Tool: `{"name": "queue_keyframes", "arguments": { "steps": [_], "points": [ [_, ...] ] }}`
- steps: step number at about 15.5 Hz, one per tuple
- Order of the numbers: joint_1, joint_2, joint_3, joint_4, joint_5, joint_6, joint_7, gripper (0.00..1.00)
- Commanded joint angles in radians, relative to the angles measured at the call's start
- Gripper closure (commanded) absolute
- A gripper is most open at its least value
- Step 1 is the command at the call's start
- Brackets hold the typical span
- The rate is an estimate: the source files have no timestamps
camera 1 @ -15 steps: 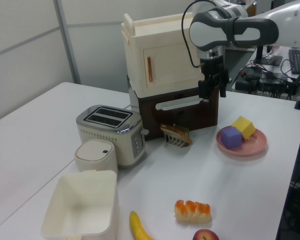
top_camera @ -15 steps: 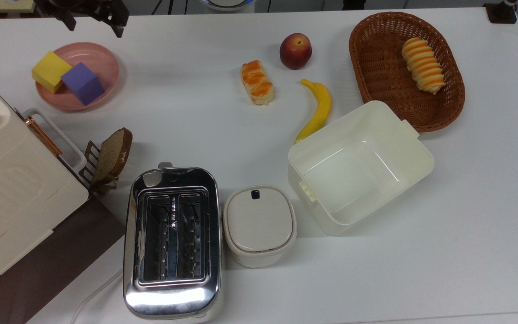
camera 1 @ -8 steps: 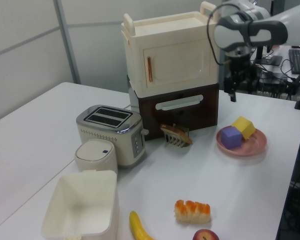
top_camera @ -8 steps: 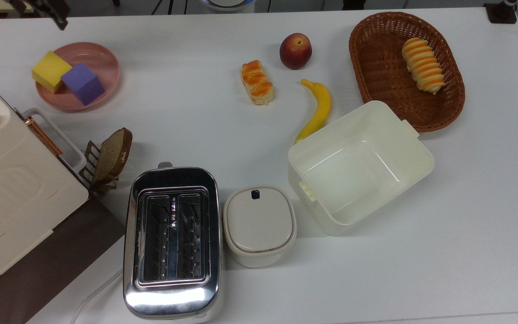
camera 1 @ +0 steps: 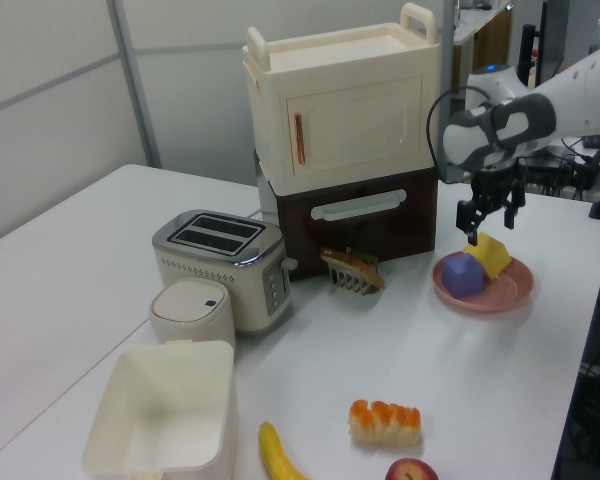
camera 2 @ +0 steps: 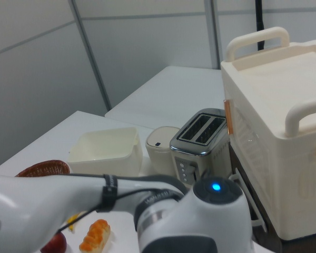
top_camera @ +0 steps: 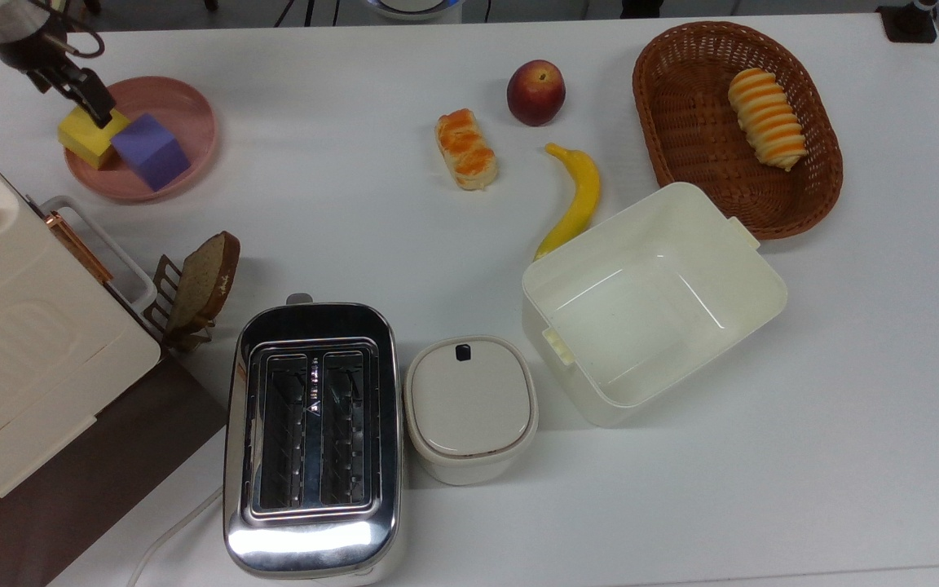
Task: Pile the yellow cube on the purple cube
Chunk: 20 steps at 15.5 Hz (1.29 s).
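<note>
Toaster [top_camera: 312, 440] and lidded pot [top_camera: 470, 408] are sitting nearest on the counter [top_camera: 844, 408]. Toward ten o'clock in the top view, the bread rack [top_camera: 192, 292], then the pink plate [top_camera: 184, 106] carrying the purple cube [top_camera: 150, 152] touching the yellow cube [top_camera: 86, 136]. The hand [top_camera: 97, 106] is hovering over yellow, fingers spread, holding nothing.

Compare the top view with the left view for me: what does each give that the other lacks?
Top view alone: the wicker basket holding a striped roll, and the full banana.

Left view alone: the cream cabinet's door and handles.

Both: yellow cube and purple cube side by side on the pink plate, plus the toaster.
</note>
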Motion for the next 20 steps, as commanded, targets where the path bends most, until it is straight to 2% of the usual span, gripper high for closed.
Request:
{"name": "queue_keyframes", "arguments": {
  "steps": [1,10,11,12,14,15,16,17,20],
  "points": [
    [-0.002,0.052,0.001,-0.024,0.021,0.093,0.023,0.00],
    [-0.018,0.099,0.013,-0.027,0.021,0.121,0.021,0.01],
    [-0.018,0.098,0.013,-0.025,0.021,0.121,0.020,0.11],
    [-0.017,0.095,0.013,-0.024,0.021,0.117,0.018,0.25],
    [-0.015,0.073,0.014,-0.012,0.022,0.083,0.020,0.60],
    [-0.012,0.050,0.014,0.004,0.030,0.040,0.015,0.70],
    [-0.011,0.033,0.014,0.022,0.037,-0.009,0.009,0.78],
    [-0.009,0.015,0.014,0.043,0.050,-0.062,-0.011,0.80],
    [-0.002,-0.008,0.013,0.096,0.114,-0.162,-0.045,0.80]
  ]
}}
